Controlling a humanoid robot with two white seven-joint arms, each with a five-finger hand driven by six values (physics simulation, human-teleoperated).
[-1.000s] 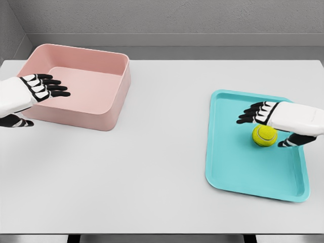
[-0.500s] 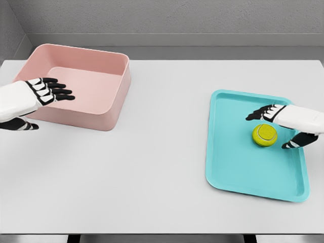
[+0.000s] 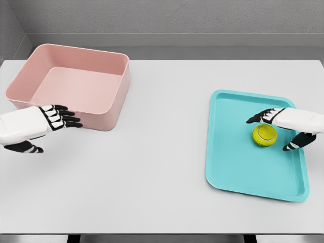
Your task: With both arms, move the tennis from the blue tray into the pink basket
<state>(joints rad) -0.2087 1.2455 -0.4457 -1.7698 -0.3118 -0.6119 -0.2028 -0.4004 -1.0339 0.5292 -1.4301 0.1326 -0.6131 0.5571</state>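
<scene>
- The tennis ball (image 3: 264, 134) is lying in the blue tray (image 3: 238, 172).
- The right hand (image 3: 285, 126) is arching over the ball, fingers spread, gripping nothing.
- The left hand (image 3: 44, 124) is hovering open before the pink basket (image 3: 109, 114).

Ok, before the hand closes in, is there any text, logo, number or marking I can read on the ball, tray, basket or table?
None: no readable text anywhere in the head view.
tennis ball: only its pale seam line, no brand or number.
blue tray: plain.
pink basket: plain walls, no label.
table: plain white.
left hand and right hand: black and white segments, no lettering.
</scene>
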